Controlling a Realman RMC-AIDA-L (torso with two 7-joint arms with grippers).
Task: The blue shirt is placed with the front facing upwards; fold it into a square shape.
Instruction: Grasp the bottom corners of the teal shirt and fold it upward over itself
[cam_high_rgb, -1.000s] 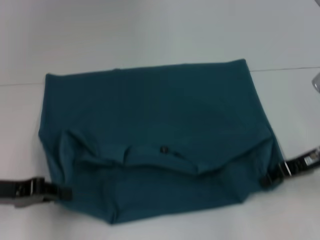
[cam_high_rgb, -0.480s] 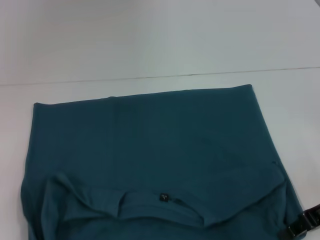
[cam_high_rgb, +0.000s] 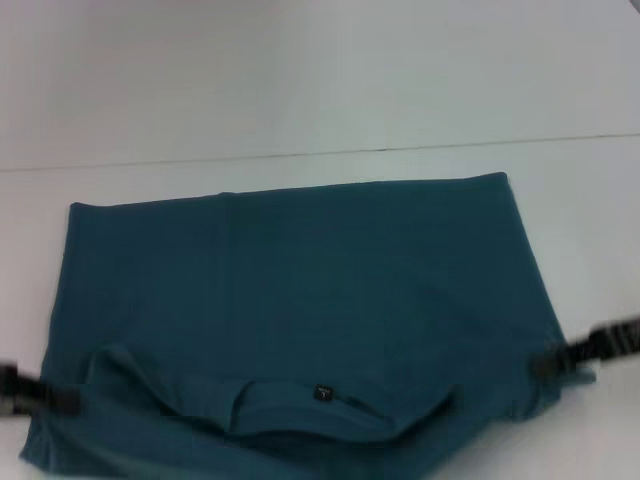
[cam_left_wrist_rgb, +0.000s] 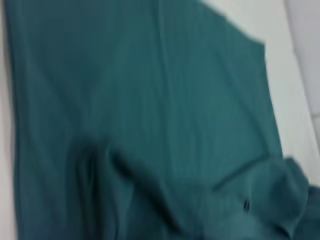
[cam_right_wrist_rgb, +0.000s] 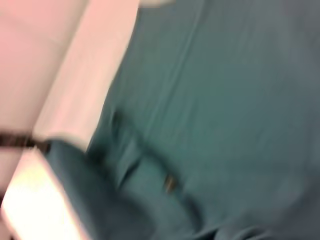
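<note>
The blue shirt (cam_high_rgb: 300, 280) lies spread on the white table, back side up, with its collar and small dark neck label (cam_high_rgb: 321, 392) on a raised fold near me. My left gripper (cam_high_rgb: 45, 397) grips the fold's left edge and my right gripper (cam_high_rgb: 560, 362) grips its right edge; both are shut on the cloth and blurred by motion. Rumpled teal cloth (cam_left_wrist_rgb: 150, 125) and the label (cam_left_wrist_rgb: 246, 205) fill the left wrist view. The shirt (cam_right_wrist_rgb: 225, 100) and the label (cam_right_wrist_rgb: 169, 184) also show in the right wrist view.
The white table (cam_high_rgb: 300, 80) stretches beyond the shirt, with a thin seam line (cam_high_rgb: 300, 155) running across it. A bare strip of table (cam_right_wrist_rgb: 85, 90) runs along the shirt's side in the right wrist view.
My left gripper has come back into view, so both grippers now show at the shirt's sides. The collar fold they hold has moved toward me, with the rest of the shirt.
</note>
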